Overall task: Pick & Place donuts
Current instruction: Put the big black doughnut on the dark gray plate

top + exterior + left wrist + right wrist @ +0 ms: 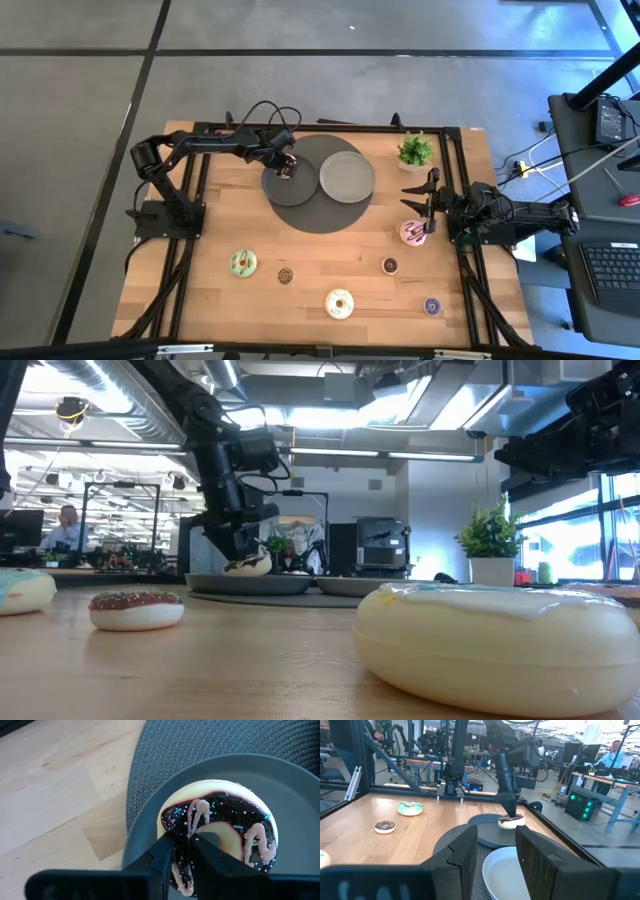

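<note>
A donut point(220, 820) with dark icing and pink drizzle lies on a dark grey plate point(300, 820) at the far left of the round woven mat point(315, 210). My left gripper point(182, 862) comes down on it from above, shut on its ring. Several more donuts lie flat on the wooden table's near half: green point(243, 263), small brown point(285, 275), cream point(339, 303), small brown point(390, 265), purple point(432, 306) and pink point(412, 232). My right gripper point(492, 865) waits open and level at the table's right side, above the pink donut. My left gripper has the donut's ring point(181, 845) between its two fingers, one finger point(210, 847) in the hole and the other point(160, 852) outside the rim. The fingers slant steeply down from above. The donut sits flat on the plate point(247, 566), icing up.
A lighter grey plate point(347, 175) lies on the mat beside the dark one. A small green potted plant point(415, 150) stands at the far right. The black frame rails point(455, 180) run along the table's sides. Bare wood shows between the donuts.
</note>
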